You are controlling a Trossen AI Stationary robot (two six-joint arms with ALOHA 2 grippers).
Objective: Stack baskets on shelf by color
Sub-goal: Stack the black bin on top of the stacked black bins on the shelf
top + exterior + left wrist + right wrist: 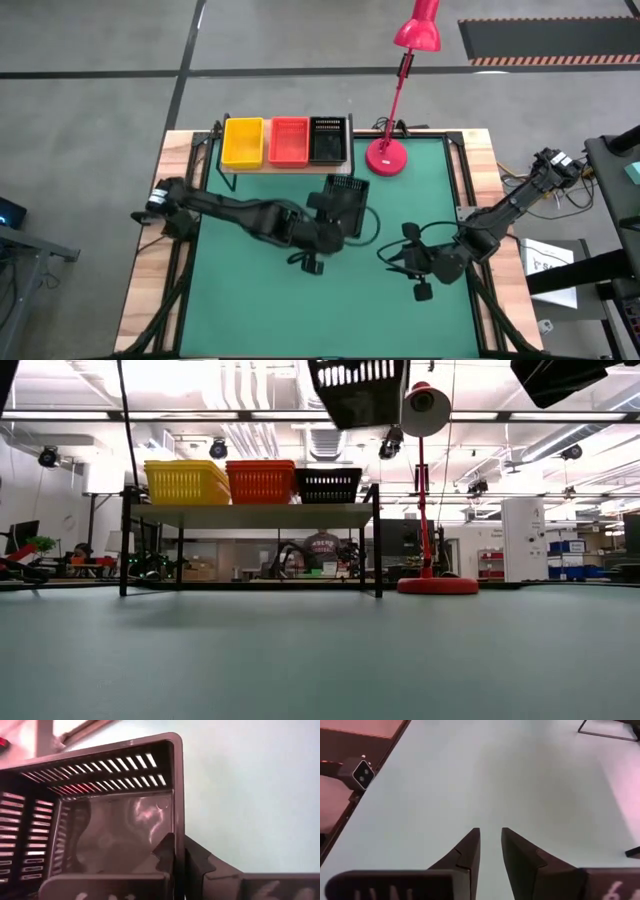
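The shelf [250, 515] stands at the table's far edge and bears a yellow stack [243, 141], a red-orange stack [289, 140] and a black stack [328, 140] of baskets side by side. My left gripper [177, 842] is shut on another black basket [348, 198], held high above the table just near of the shelf's black end; it shows at the top of the low view [358, 390]. My right gripper [490, 837] is narrowly open and empty above the table's right half [400, 257]. My left gripper holds the black basket by a side wall near a corner [178, 815]. One finger [164, 852] is inside the basket and the other [200, 860] outside, with the wall pinched between them. The basket is lifted clear of the table.
A red desk lamp stands with its base [385, 155] on the table just right of the shelf, and its head [418, 30] reaches beyond the far edge. The green table top [300, 310] lies bare toward the near edge.
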